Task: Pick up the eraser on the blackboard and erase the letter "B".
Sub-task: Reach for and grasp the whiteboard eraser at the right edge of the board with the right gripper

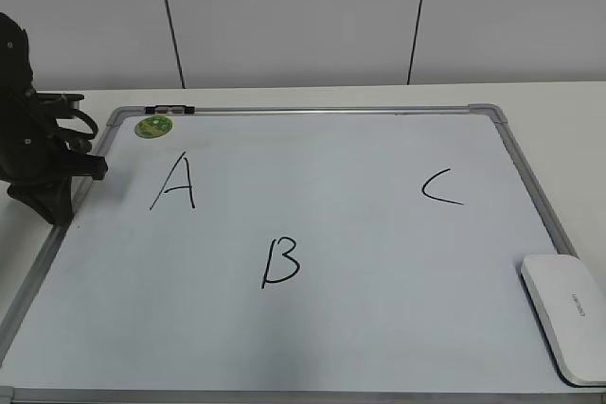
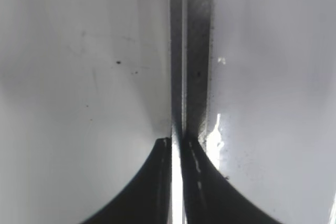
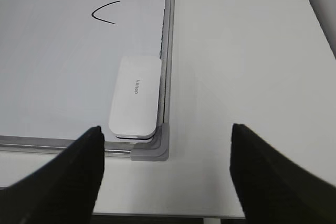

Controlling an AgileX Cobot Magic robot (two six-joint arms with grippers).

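A pale worktop [image 1: 568, 96] is seen across the exterior view, and most of it is covered by the blackboard [image 1: 379, 347], a white board in a silver-grey frame with grey corner caps. Three black letters are written on it: an "A" [image 1: 175, 182] in the upper left, a "C" [image 1: 440, 186] in the upper right, and the letter "B" [image 1: 281, 262] below and between them, just left of the frame's centre. The eraser [image 1: 565, 314] is found at the lower right edge of that view, lying flat on the board against its right frame; in the right wrist view it [image 3: 134, 98] is shown at centre, just above the board's corner cap. A small round green magnet [image 1: 153, 126] is stuck in the board's upper left corner, and a dark hanging clip is fixed on the top frame just above it.

The left claw [image 2: 176, 141] is seen at the bottom of its wrist view with its fingers pressed together over the board's frame edge. The right claw [image 3: 165, 153] is held wide apart at the bottom of its view, clear of the eraser, gripping nothing
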